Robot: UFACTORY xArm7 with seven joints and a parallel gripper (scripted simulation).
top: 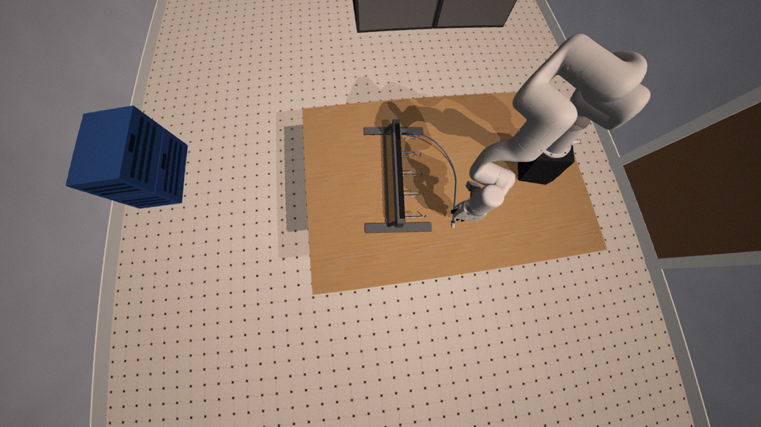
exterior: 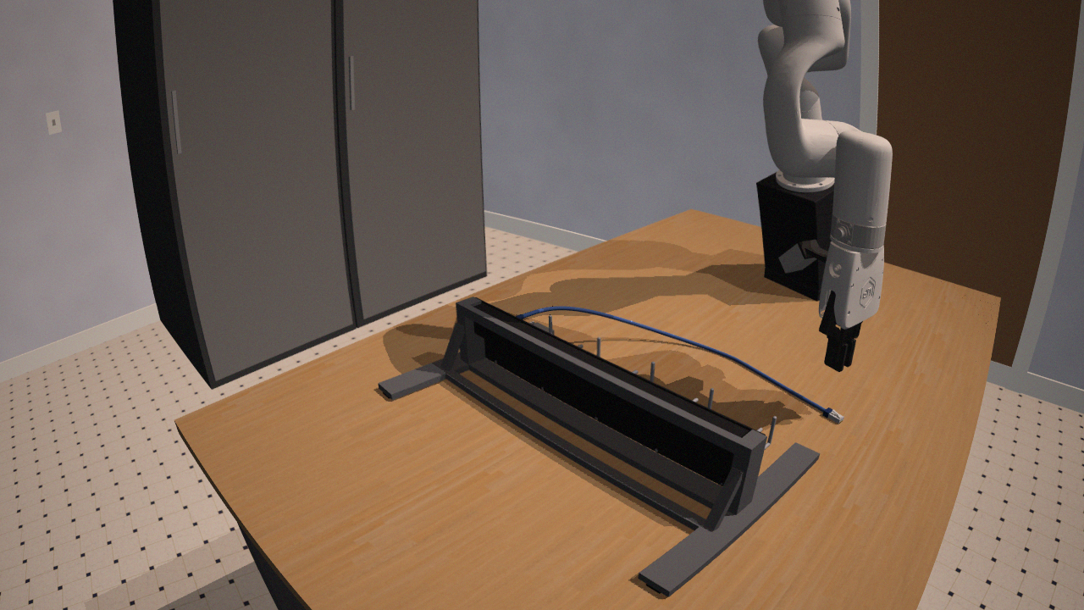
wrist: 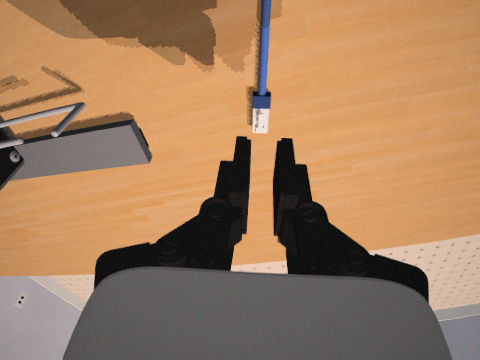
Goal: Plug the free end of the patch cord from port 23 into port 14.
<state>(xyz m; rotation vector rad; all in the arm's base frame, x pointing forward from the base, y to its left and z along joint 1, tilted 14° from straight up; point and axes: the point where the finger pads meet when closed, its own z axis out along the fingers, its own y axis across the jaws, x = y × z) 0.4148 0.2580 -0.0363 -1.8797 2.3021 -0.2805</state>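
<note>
The patch cord [exterior: 666,335] is bright blue, ending in a pale, whitish plug [wrist: 260,119]. The rack [exterior: 606,394] is dark grey to black. The tabletop [exterior: 424,485] is warm orange-brown wood grain. The arm [exterior: 803,98] is off-white, its claw [wrist: 263,148] black. At the upper left of the exterior view stands a grey cabinet [exterior: 303,167]. The floor [top: 361,361] is cream tile with small dark dots; at the left of the top view sits a deep blue box [top: 127,155].

A plain equipment or network room, by the look of it; a tall grey two-door cabinet [exterior: 303,174] stands against the wall; a blue vented server-like box [top: 128,156] sits on the dotted tile floor [top: 361,361]; a patch-panel rack [exterior: 606,402] rests on a wooden table [exterior: 424,485].
</note>
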